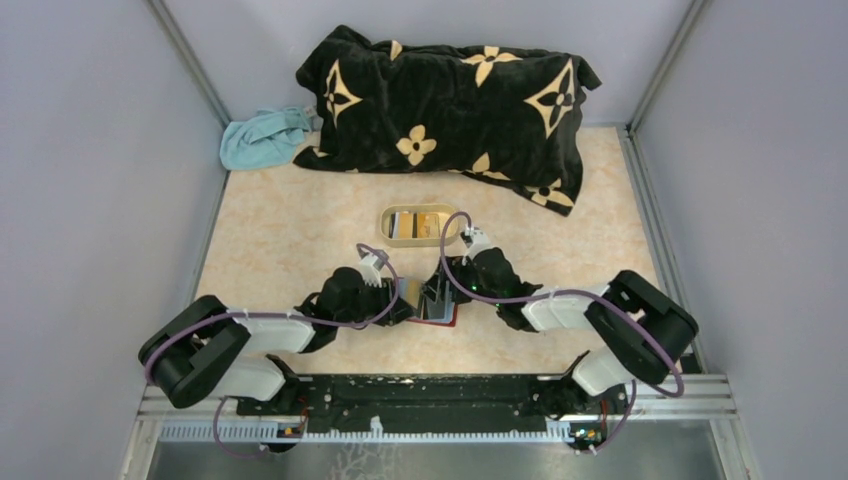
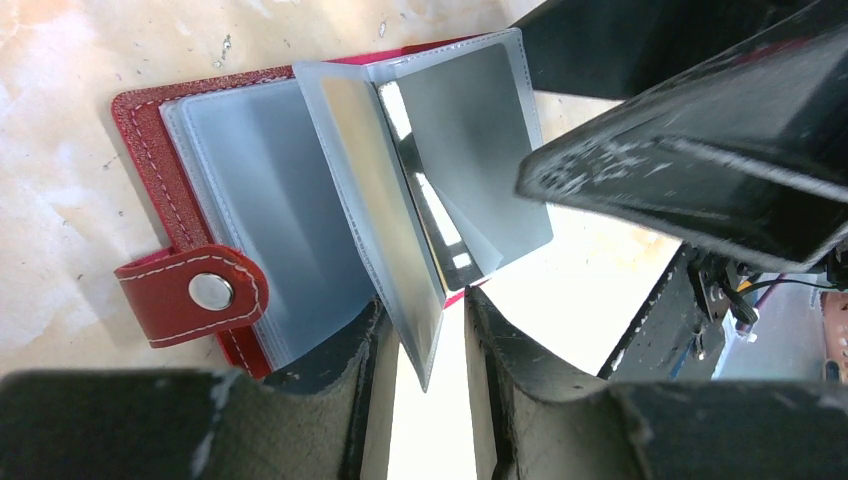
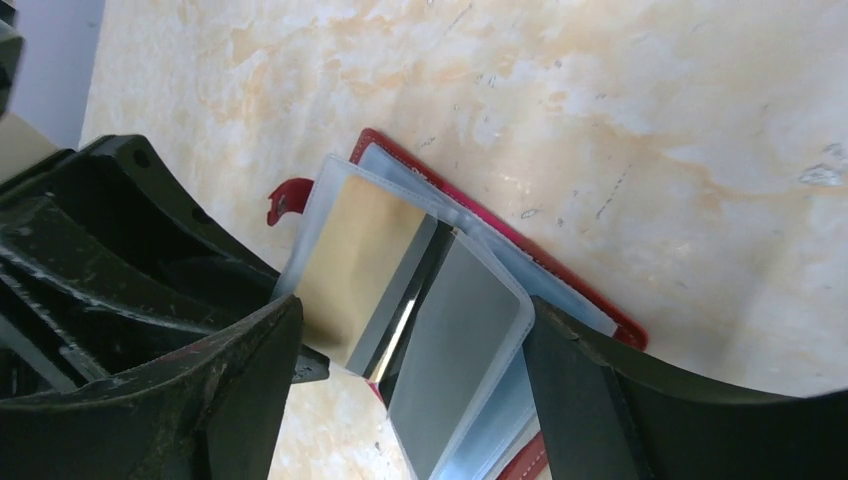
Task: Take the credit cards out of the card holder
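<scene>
Red card holder (image 2: 140,150) open; left hand (image 2: 425,300) half-open astride its sleeve (image 2: 370,200), right hand (image 3: 412,310) spread wide.

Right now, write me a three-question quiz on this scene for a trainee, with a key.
1. True or false: the wallet is folded shut.
2. What stands between the left jaws?
A. a clear plastic sleeve of the wallet
B. the wallet's red snap tab
C. a blue cloth
3. Fill in: the oval tray beyond the wallet already holds several ____.

Key
1. False: it lies open, with its sleeves fanned up.
2. A
3. cards
</scene>
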Controlling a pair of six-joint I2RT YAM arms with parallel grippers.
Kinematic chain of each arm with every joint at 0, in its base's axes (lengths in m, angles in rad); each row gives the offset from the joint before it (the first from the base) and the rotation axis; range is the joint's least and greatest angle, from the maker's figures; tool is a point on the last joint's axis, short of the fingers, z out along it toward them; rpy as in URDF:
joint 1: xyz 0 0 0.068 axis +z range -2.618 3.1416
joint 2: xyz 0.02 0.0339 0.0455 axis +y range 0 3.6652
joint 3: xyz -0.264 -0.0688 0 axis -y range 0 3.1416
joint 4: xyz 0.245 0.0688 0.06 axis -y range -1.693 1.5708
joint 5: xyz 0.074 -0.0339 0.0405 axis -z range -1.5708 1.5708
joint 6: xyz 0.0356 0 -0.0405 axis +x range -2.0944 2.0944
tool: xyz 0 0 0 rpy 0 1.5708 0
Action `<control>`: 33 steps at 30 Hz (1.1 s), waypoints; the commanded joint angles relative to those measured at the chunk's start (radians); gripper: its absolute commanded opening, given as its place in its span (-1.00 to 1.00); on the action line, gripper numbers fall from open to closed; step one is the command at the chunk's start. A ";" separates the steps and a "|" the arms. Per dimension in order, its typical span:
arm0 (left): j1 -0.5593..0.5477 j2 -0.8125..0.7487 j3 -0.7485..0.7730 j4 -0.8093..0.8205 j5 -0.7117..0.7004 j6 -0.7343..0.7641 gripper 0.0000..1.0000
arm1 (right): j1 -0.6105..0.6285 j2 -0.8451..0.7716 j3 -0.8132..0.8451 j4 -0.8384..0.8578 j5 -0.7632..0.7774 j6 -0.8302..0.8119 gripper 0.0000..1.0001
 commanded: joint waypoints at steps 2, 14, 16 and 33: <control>-0.007 -0.004 0.019 0.034 0.000 0.011 -0.28 | -0.012 -0.154 -0.007 -0.112 0.090 -0.039 0.59; -0.003 -0.253 0.010 -0.223 -0.182 0.095 0.25 | 0.051 -0.171 0.066 -0.154 0.099 -0.031 0.06; -0.003 -0.282 0.002 -0.228 -0.205 0.103 0.26 | 0.074 -0.122 0.076 -0.122 0.097 -0.014 -0.05; 0.005 -0.047 -0.015 -0.110 -0.177 0.117 -0.73 | 0.098 0.096 -0.033 0.213 0.033 0.159 0.37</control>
